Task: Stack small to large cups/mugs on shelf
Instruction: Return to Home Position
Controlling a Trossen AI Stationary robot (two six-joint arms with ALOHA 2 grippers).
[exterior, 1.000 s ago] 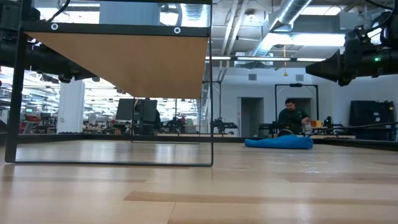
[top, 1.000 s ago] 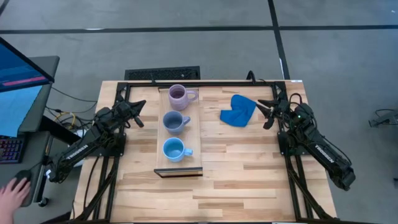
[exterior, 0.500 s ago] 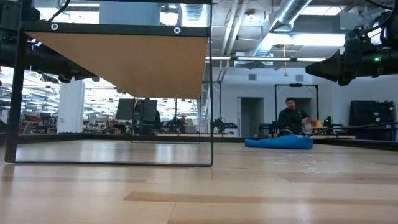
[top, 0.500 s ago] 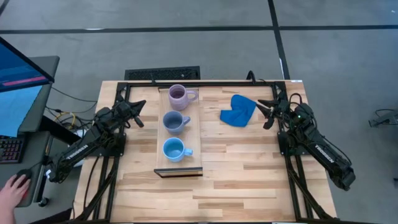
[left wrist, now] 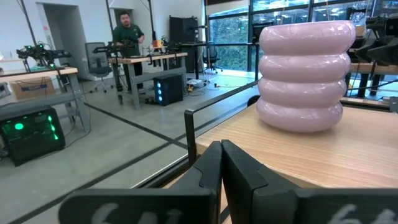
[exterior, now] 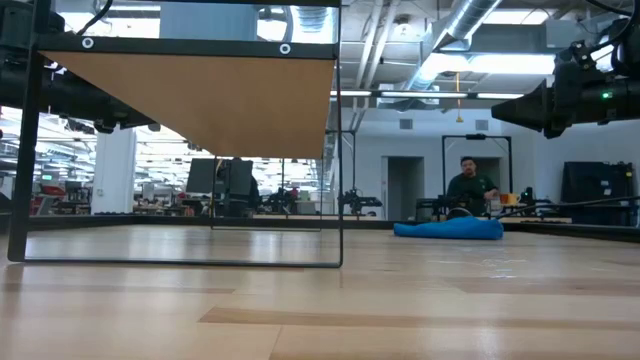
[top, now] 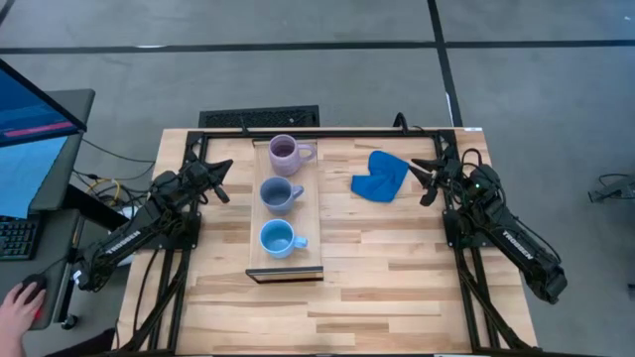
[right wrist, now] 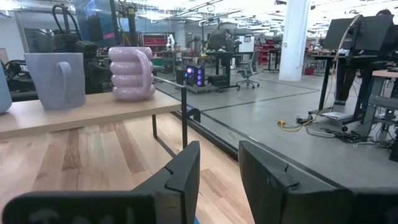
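Nothing on the table has shifted in the last second: both arms rest drawn back at its left and right sides exactly as before, and only a person's hand [top: 18, 302] on a mouse off the table's left corner has moved slightly. The left gripper [left wrist: 221, 152] has its fingers pressed together, empty; the right gripper [right wrist: 219, 148] holds its fingers apart, also empty. Three mugs stand in a row, apart from one another, on the shelf [top: 310, 213]: the lilac mug [top: 286, 151] at the far end, the slate-blue mug [top: 278, 192] in the middle, the light blue mug [top: 277, 238] nearest the dark edge. From above they seem roughly alike in size. A blue cloth [top: 380, 177] lies right of the shelf. The low view shows only the shelf's underside, hiding all three mugs, and the right wrist view cuts the light blue mug at its edge
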